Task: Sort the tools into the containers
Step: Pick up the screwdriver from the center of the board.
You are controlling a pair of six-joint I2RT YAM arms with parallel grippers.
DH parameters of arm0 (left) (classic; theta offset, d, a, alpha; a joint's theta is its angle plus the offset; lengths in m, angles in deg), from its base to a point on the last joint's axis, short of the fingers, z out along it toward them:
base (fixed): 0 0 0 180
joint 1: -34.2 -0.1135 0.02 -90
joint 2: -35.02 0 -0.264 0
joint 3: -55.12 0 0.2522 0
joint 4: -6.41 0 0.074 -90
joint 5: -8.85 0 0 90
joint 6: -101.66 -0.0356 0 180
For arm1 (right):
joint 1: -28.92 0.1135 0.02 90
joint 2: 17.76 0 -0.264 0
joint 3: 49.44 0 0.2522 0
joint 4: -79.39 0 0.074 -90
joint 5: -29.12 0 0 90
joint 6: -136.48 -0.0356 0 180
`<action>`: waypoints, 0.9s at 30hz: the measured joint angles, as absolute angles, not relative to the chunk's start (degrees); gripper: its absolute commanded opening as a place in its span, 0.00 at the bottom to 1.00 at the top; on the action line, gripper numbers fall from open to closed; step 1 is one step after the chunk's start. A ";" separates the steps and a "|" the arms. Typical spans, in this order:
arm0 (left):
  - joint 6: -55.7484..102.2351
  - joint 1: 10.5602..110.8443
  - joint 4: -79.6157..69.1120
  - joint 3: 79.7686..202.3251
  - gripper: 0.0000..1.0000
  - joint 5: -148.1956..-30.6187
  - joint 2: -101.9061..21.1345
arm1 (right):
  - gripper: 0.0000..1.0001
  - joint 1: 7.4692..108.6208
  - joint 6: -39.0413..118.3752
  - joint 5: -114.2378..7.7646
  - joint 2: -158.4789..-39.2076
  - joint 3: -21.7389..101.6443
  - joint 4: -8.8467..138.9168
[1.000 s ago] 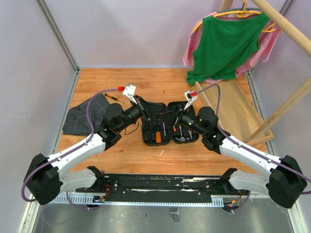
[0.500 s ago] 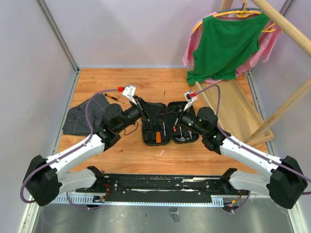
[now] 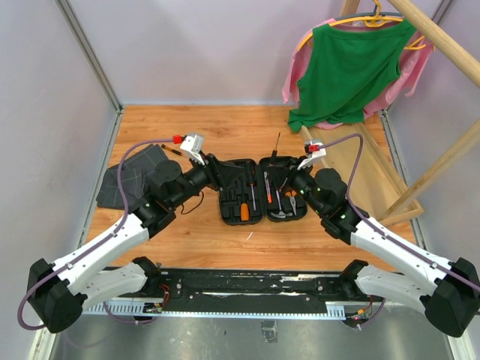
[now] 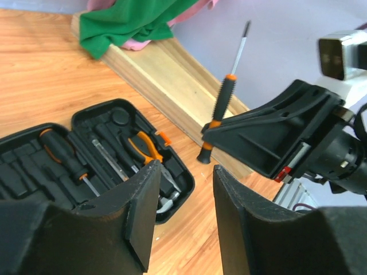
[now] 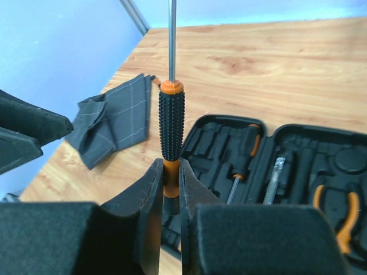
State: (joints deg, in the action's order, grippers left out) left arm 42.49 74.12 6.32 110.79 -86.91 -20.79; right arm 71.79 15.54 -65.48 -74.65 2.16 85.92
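At far left we see a dark grey folded cloth (image 3: 127,180) with a faint check lying flat on the wooden table (image 3: 187,247). A small loose screwdriver (image 3: 171,150) lies just beyond its far corner. Next comes the left gripper (image 4: 183,189), released: its matte black jaws stand apart with nothing between them, near the left half of the tool case (image 3: 262,199). That case is black moulded plastic with rounded corners, lying open with its two halves side by side. A stowed screwdriver (image 4: 60,152) with an orange-and-black handle lies in the left half, its shaft pointing toward the near edge, and orange-handled pliers (image 4: 146,146) sit in the right half. Over the case's far edge, the right gripper (image 5: 170,177) is clenched on the held screwdriver (image 5: 171,123), pinching the lower end of its knurled black handle. Its long axis stands nearly upright, orange collar and thin steel shaft pointing up. Farther right a long wooden tray (image 3: 375,161) runs away from us beneath a hanging green garment (image 3: 349,64).
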 measured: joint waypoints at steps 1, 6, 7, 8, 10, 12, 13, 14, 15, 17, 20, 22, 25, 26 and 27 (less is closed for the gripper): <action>42.17 74.12 5.11 110.96 0.48 -86.27 -20.33 | 0.01 71.79 17.51 -66.16 -74.10 1.90 86.23; 40.98 74.12 -0.48 112.14 0.53 -84.15 -19.00 | 0.01 71.79 28.64 -66.05 -71.96 -1.20 89.95; 40.77 74.12 -1.38 112.49 0.53 -83.74 -18.96 | 0.01 71.79 31.28 -65.30 -71.52 -1.97 90.69; 40.57 74.12 -2.47 112.93 0.54 -83.36 -18.98 | 0.01 71.79 33.62 -64.58 -71.13 -2.56 91.24; 40.35 74.15 -4.79 113.98 0.55 -82.53 -19.04 | 0.01 71.79 39.24 -62.40 -70.25 -3.54 92.42; 40.13 74.15 -6.93 115.14 0.57 -81.79 -19.26 | 0.01 71.79 44.26 -60.15 -69.40 -4.02 93.01; 40.09 74.15 -7.87 115.64 0.58 -81.48 -19.44 | 0.00 71.79 47.24 -58.79 -69.01 -4.15 93.25; 40.02 74.15 -8.63 115.97 0.59 -81.11 -19.57 | 0.01 71.79 50.12 -57.46 -68.68 -4.15 93.25; 39.96 74.15 -9.44 116.12 0.62 -80.76 -19.61 | 0.01 71.79 53.46 -55.93 -68.33 -4.15 93.25; 39.89 74.15 -11.04 116.14 0.64 -80.24 -19.61 | 0.01 71.79 59.34 -52.91 -67.87 -4.13 92.72; 39.70 74.15 -12.92 116.14 0.64 -79.61 -19.61 | 0.01 71.79 68.79 -48.34 -67.34 -4.09 89.51; 39.50 74.15 -13.92 116.14 0.65 -79.41 -19.57 | 0.01 71.79 74.14 -45.48 -67.19 -4.07 87.13; 39.04 74.15 -14.71 116.14 0.66 -79.28 -19.46 | 0.01 71.79 81.44 -41.13 -67.15 -4.02 83.98; 38.91 74.15 -15.02 116.14 0.66 -79.28 -19.33 | 0.01 71.81 84.39 -39.36 -67.15 -4.02 82.89; 38.82 74.15 -15.21 116.14 0.67 -79.30 -19.20 | 0.01 71.90 87.43 -37.76 -67.17 -3.91 81.60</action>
